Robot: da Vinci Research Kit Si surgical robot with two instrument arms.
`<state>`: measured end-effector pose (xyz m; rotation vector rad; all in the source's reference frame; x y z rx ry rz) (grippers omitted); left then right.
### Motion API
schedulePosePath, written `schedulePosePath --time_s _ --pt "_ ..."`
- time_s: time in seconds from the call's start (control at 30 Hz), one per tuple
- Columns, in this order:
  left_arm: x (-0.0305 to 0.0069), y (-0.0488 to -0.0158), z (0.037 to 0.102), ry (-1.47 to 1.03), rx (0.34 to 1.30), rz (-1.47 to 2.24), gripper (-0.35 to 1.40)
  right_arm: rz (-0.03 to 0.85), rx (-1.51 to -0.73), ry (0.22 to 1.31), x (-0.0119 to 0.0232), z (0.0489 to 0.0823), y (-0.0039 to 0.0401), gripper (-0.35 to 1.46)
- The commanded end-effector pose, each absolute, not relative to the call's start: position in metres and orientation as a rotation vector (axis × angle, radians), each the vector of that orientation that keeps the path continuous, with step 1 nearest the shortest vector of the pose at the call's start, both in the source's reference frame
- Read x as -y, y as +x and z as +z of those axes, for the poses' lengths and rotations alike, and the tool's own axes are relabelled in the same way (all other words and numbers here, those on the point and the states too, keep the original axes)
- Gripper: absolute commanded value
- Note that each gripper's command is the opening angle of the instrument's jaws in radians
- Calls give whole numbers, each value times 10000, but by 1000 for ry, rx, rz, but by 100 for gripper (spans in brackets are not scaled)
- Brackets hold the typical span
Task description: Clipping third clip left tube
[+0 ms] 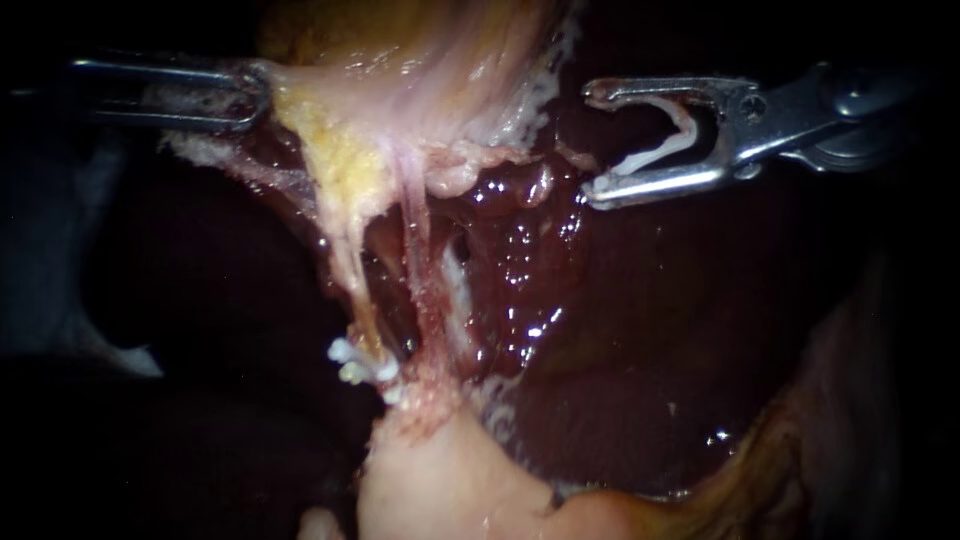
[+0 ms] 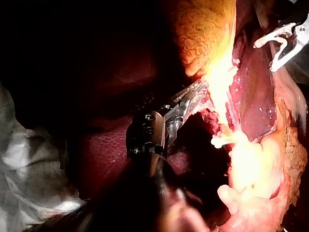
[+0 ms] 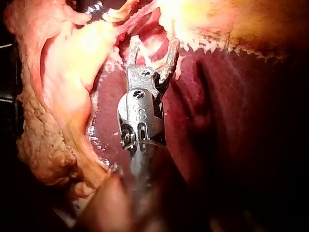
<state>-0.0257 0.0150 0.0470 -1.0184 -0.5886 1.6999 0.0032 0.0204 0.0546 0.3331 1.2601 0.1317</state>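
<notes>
Two thin tubes run side by side from the gallbladder (image 1: 400, 70) down to pale tissue. The left tube (image 1: 350, 250) is yellowish and carries white clips (image 1: 350, 362) at its lower end. The right tube (image 1: 420, 260) is pinkish. My left instrument (image 1: 262, 95) is shut on the gallbladder's edge and holds it stretched; in the left wrist view its jaws (image 2: 198, 94) bite the same pale edge, above the white clips (image 2: 219, 141). My right instrument (image 1: 600, 145) stands off to the right of both tubes. Its jaws are spread wide around a white open clip (image 1: 665, 145) seated in them. The right wrist view also shows this instrument (image 3: 153, 43).
Dark wet liver (image 1: 640, 330) lies behind and to the right of the tubes, with glistening raw tissue (image 1: 520, 230) between the tubes and my right instrument. A pale fatty lump (image 1: 440, 480) sits below the clips. My right instrument (image 2: 265, 55) appears far off in the left wrist view.
</notes>
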Motion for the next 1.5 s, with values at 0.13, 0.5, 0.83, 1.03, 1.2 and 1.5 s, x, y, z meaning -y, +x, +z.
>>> schedulePosePath --time_s 0.13,0.5,0.83,1.03,1.2,1.5 --pt "-149 -259 469 -1019 579 1704 -35 118 -1275 360 -185 539 50 49" --pt "-145 -263 462 -1021 582 1700 -35 146 -1283 480 -128 539 112 49" --pt "-144 -265 457 -1026 584 1702 -35 169 -1262 544 -101 574 146 49" --pt "-142 -266 455 -1026 586 1701 -35 180 -1250 557 -100 593 151 49" --pt "-141 -268 453 -1028 586 1706 -35 182 -1248 566 -100 606 153 49" --pt "-140 -270 453 -1028 587 1706 -35 166 -1253 606 -99 623 168 48"
